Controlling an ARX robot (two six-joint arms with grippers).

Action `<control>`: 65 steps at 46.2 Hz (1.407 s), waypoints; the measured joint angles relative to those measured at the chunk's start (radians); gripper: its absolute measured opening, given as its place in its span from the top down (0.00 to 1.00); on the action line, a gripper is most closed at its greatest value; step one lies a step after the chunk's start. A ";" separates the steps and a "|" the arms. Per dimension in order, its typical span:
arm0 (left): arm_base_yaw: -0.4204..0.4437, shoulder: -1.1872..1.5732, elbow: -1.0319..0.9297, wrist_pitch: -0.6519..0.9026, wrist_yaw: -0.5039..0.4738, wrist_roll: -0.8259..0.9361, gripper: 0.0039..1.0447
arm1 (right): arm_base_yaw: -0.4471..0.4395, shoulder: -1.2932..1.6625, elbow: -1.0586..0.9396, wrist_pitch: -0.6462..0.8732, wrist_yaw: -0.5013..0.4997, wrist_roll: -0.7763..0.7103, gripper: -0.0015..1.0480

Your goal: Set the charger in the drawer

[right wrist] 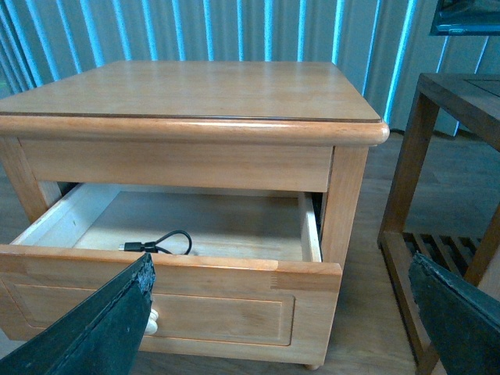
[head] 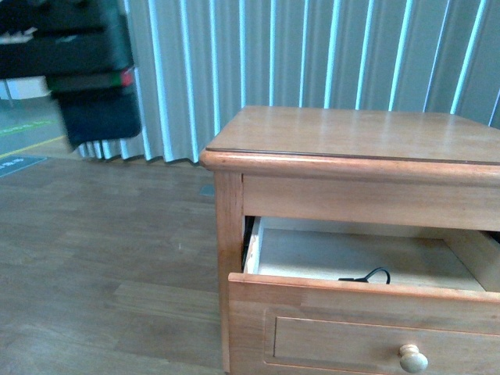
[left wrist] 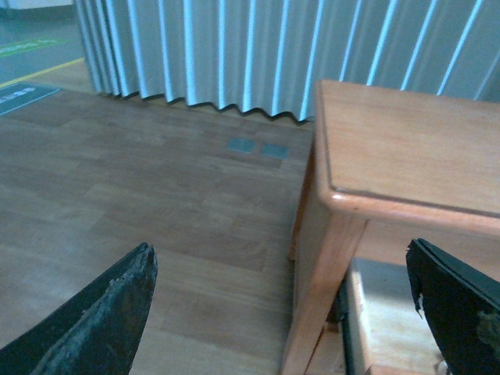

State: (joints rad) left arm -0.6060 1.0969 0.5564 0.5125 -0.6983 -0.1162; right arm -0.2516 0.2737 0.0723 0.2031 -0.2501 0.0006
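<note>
The light-brown cabinet (head: 351, 133) has its upper drawer (head: 351, 291) pulled open, with a round pale knob (head: 413, 358) on its front. The charger's black cable loop (head: 371, 276) lies on the drawer floor near the front. It also shows in the right wrist view (right wrist: 160, 244). The white plug block is hidden. My right gripper (right wrist: 280, 262) is open and empty, in front of the drawer front (right wrist: 234, 269). My left gripper (left wrist: 281, 248) is open and empty, beside the cabinet's left corner (left wrist: 328, 234). The left arm (head: 86, 70) is a dark blur at upper left.
A dark wooden side table (right wrist: 461, 101) with a slatted lower shelf stands close to the cabinet's right. Pale vertical blinds (head: 312, 47) hang behind. Wood floor (head: 101, 258) stretches to the cabinet's left, with two floor sockets (left wrist: 258, 148).
</note>
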 joint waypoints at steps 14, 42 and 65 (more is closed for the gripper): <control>-0.011 -0.483 -0.256 -0.357 -0.291 -0.216 0.06 | 0.000 0.000 0.000 0.000 0.000 0.000 0.08; 0.228 -0.953 -0.450 -0.472 0.319 0.026 0.46 | 0.000 0.000 -0.001 0.000 -0.002 0.000 0.08; 0.595 -1.055 -0.511 -0.514 0.682 0.107 0.96 | 0.001 0.000 -0.001 0.000 0.002 0.000 0.08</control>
State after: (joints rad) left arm -0.0105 0.0422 0.0456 -0.0017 -0.0158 -0.0090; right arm -0.2508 0.2737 0.0715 0.2031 -0.2478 0.0006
